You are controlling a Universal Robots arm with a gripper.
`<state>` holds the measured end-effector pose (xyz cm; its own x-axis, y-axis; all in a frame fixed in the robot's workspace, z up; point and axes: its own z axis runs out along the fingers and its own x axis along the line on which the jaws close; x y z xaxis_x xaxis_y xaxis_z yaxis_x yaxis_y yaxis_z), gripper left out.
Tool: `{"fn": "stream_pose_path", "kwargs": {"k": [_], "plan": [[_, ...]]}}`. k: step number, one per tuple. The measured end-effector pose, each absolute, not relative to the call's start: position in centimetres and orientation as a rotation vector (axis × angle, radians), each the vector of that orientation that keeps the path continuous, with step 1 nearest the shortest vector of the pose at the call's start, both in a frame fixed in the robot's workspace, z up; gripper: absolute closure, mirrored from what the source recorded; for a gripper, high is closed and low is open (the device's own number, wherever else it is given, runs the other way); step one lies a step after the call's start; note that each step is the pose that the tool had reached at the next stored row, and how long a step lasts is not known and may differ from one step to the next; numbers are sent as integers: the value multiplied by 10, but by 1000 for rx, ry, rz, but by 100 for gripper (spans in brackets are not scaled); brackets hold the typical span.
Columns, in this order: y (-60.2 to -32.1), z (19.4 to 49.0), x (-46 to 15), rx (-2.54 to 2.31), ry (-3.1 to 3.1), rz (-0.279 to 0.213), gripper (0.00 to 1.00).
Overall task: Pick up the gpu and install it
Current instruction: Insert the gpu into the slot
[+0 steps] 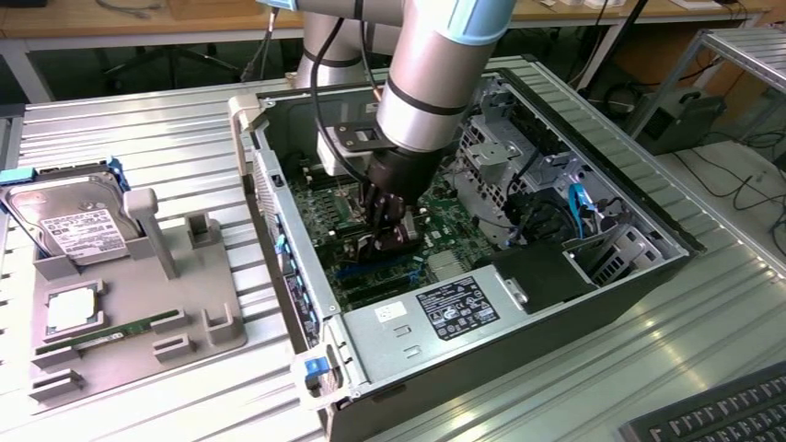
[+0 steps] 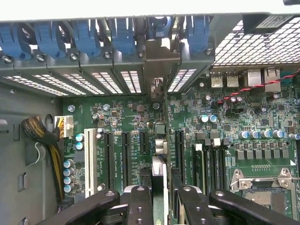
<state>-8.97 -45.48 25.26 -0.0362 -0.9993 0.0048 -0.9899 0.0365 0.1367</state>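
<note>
Keyboard (image 1: 724, 419): black, lower right corner of the exterior view. Ribbed metal surface (image 1: 147, 129) under everything. Grey holder (image 1: 135, 295), at the exterior view's left: carries a green memory stick (image 1: 105, 333) lying flat near its front edge and a silver hard drive (image 1: 74, 226) with white label standing tilted at its far end. Open computer case (image 1: 590, 304), centre of frame, side panel off, labelled power supply (image 1: 448, 308) at its near end. Pincer (image 2: 161, 201): black, lowered inside the case over the motherboard (image 2: 234, 126), fingers (image 2: 140, 206) closed from both sides on the gpu (image 2: 159, 173). Gpu: seen edge-on in the wrist view, upright over the expansion slots, silver bracket end against the rear slot openings beneath the blue clips (image 2: 84, 35); whether seated in a slot cannot be told. Robot arm (image 1: 430, 83): grey, descending from the upper centre of the exterior view.
</note>
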Motion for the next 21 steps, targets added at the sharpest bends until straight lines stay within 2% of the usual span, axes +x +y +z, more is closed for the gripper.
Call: {"fn": "stream_pose_path", "kwargs": {"k": [21], "plan": [[-455, 248, -90, 2107, -2189, -142, 74]]}}
